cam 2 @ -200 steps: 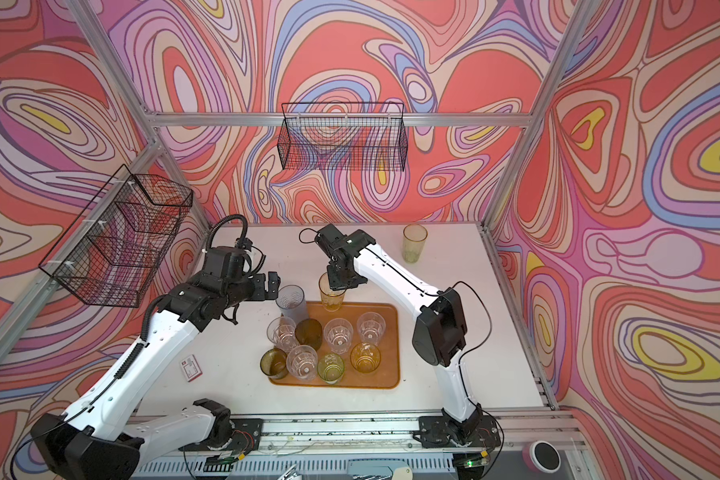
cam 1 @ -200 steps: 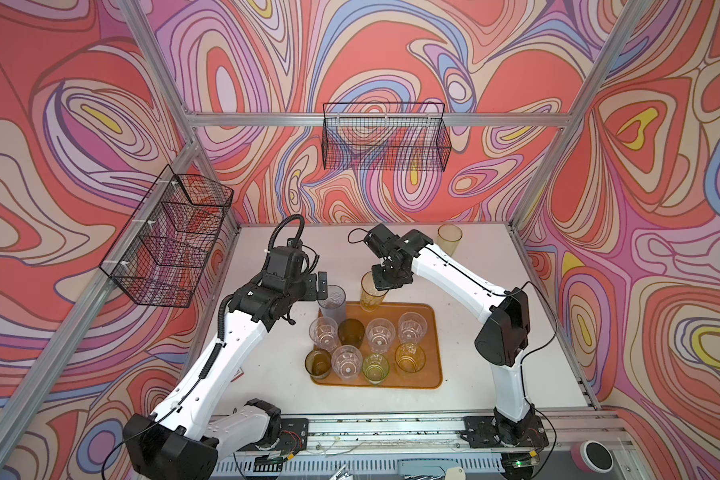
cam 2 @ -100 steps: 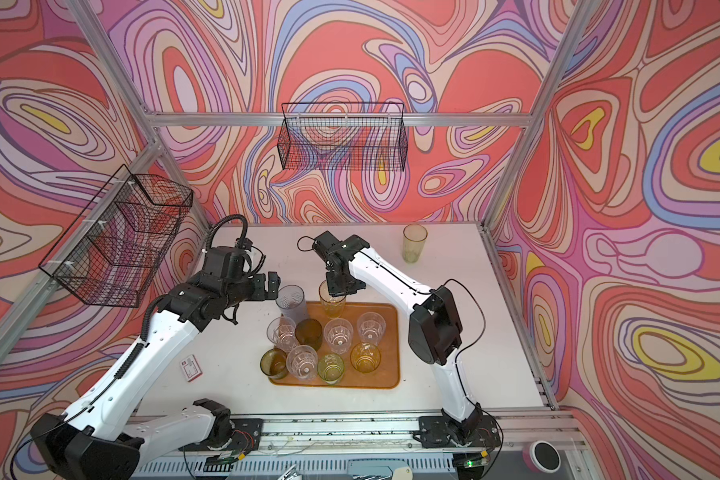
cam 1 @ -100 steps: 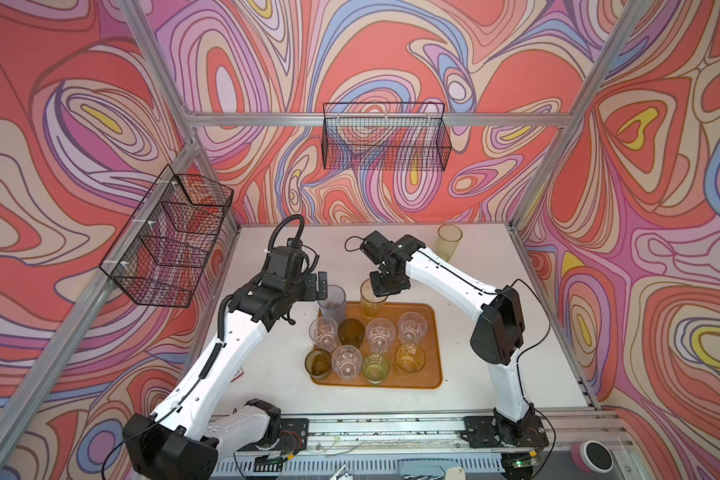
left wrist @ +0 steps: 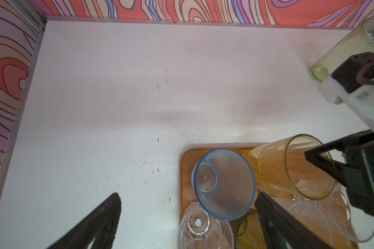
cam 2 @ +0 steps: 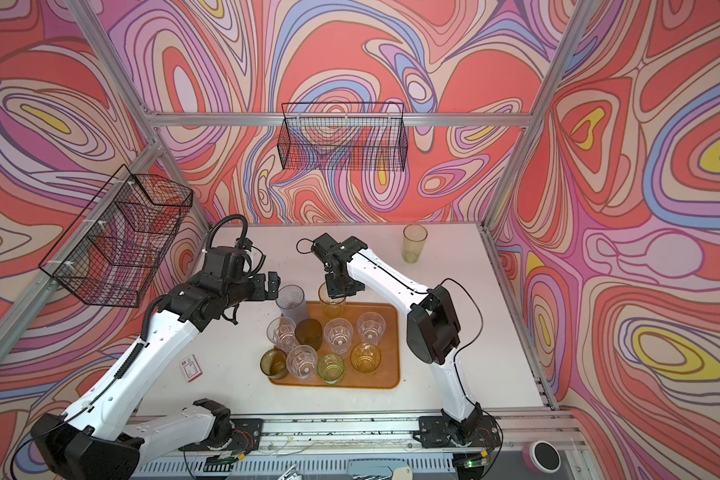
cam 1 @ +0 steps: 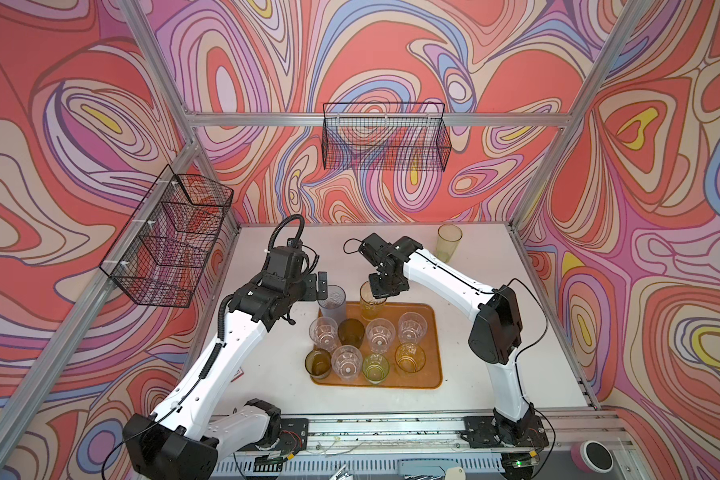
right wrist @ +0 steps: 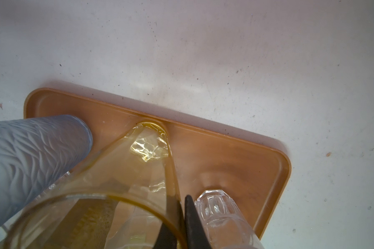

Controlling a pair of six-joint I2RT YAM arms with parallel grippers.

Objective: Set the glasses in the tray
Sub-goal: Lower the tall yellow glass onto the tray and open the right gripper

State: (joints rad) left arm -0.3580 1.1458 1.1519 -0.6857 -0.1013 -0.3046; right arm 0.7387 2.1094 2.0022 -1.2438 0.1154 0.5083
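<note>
Glasses, eight short see-through ones, are set upright on the flat orange-brown tray. A tall smooth amber glass, tilted, is clamped at its rim by the right tool, beside a wavy pale blue tumbler. The left tool is held wide apart, empty. One tall greenish glass is seen on the white surface.

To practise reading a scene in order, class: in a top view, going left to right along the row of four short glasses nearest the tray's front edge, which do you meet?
Dark olive glass → clear glass → yellow-green glass → amber glass.
</note>
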